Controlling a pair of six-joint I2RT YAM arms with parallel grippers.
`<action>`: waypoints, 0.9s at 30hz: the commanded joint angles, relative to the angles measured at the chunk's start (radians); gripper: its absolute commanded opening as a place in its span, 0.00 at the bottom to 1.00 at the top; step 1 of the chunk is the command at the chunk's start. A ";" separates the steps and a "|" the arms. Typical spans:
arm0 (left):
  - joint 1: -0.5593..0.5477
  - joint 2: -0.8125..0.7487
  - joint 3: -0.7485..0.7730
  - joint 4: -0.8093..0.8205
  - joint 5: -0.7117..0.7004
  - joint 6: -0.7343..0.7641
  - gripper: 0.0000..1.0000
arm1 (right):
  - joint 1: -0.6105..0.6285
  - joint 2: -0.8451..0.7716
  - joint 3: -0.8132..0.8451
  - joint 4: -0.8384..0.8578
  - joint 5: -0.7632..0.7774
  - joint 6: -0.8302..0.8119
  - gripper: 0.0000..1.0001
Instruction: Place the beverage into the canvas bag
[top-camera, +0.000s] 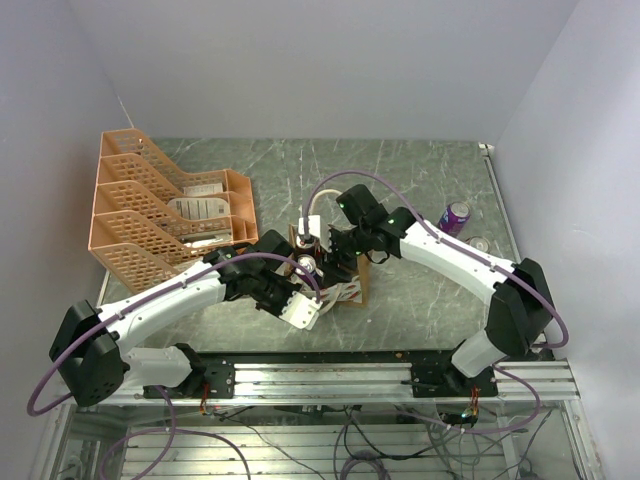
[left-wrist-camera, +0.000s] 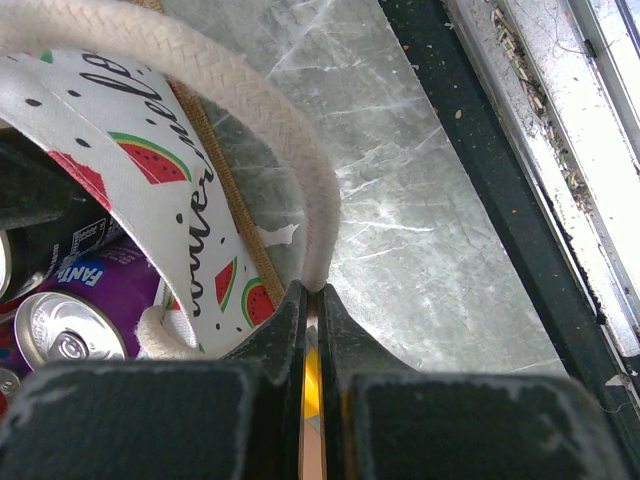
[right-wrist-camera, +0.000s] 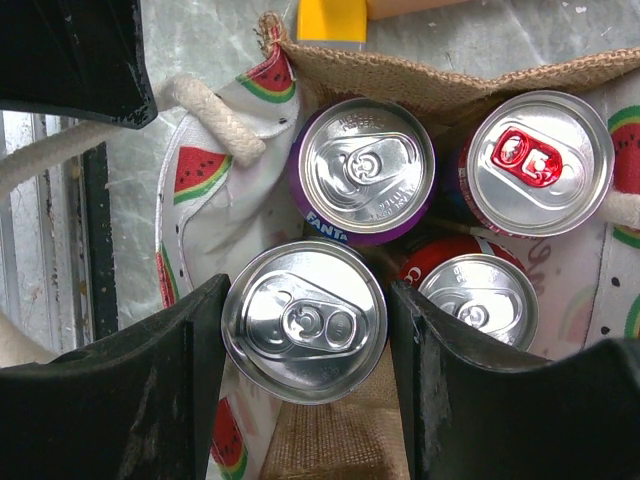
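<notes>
The canvas bag (top-camera: 345, 290) stands between the arms, tan burlap (right-wrist-camera: 430, 92) with a white watermelon-print panel (left-wrist-camera: 175, 190). My left gripper (left-wrist-camera: 312, 296) is shut on its white rope handle (left-wrist-camera: 250, 100) and holds that side out. My right gripper (right-wrist-camera: 304, 320) is over the bag's open mouth, shut on a silver-topped beverage can (right-wrist-camera: 300, 330) held upright between both fingers. Inside the bag stand a purple Fanta can (right-wrist-camera: 367, 170), a can with a red tab (right-wrist-camera: 540, 162) and a red cola can (right-wrist-camera: 478, 300).
An orange mesh tray rack (top-camera: 160, 210) stands at the back left. Another purple can (top-camera: 455, 216) stands upright on the table to the right of the bag. The table's near edge and metal rail (left-wrist-camera: 560, 150) run close to the left gripper.
</notes>
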 joint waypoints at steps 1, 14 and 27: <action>-0.013 -0.003 0.022 -0.034 0.040 -0.011 0.07 | 0.007 -0.025 -0.020 -0.015 -0.002 -0.038 0.00; -0.013 0.003 0.025 -0.035 0.034 -0.016 0.07 | -0.048 -0.054 -0.002 0.003 -0.104 -0.013 0.00; -0.013 0.010 0.039 -0.041 0.040 -0.014 0.07 | -0.045 0.009 -0.068 0.010 -0.118 -0.030 0.06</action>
